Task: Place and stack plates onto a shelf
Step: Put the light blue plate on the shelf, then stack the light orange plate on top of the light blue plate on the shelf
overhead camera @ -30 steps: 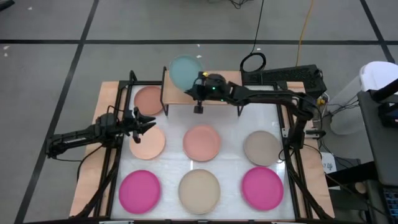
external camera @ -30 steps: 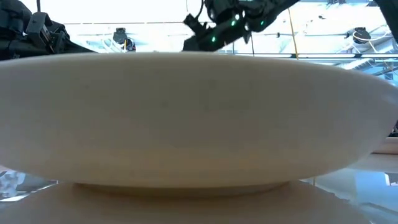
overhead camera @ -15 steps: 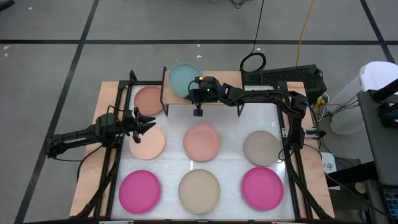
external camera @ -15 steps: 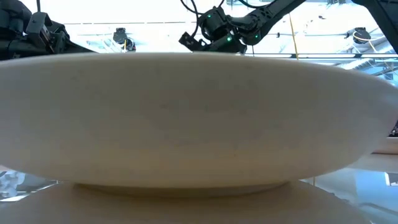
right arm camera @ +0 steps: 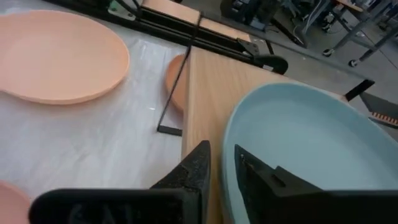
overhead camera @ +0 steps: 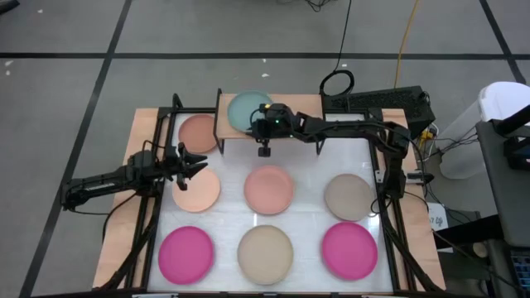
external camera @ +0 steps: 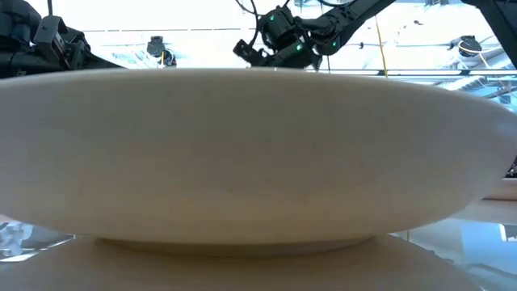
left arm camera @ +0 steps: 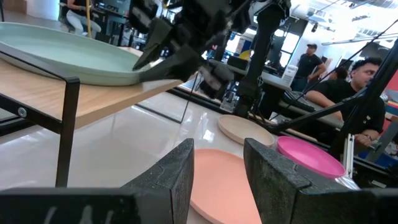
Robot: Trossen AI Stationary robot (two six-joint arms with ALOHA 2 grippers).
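Observation:
The pale teal plate [overhead camera: 244, 109] lies on the shelf's [overhead camera: 286, 132] light wooden top at the table's far edge. My right gripper [overhead camera: 262, 121] is opening on its rim; the right wrist view shows the plate [right arm camera: 305, 143] and the shelf top [right arm camera: 205, 93]. My left gripper [overhead camera: 199, 162] hangs open above the far edge of a peach plate [overhead camera: 196, 190] at the table's left. In the left wrist view my open left gripper [left arm camera: 217, 174] looks toward the shelf [left arm camera: 93, 93] and the teal plate [left arm camera: 62, 53]. My right gripper is letting go of the teal plate's rim [right arm camera: 229, 140] on its right, near side, one finger [right arm camera: 194, 163] outside the rim and the other [right arm camera: 264, 173] inside the dish. The fingers slant down from the table's right. The plate lies flat on the shelf top.
On the white table lie a brownish-red plate [overhead camera: 197, 132] left of the shelf, a pink one [overhead camera: 269, 189], a taupe one [overhead camera: 348, 196], two magenta ones [overhead camera: 186, 254] [overhead camera: 349, 249] and a beige one [overhead camera: 265, 252]. The beige plate [external camera: 258, 153] fills the low view. People stand beyond the table [left arm camera: 336, 87].
My right gripper has come down and a little toward the table's near edge, and is now letting go of the teal plate. The plate, held high above the shelf a second ago, now lies on the shelf top.

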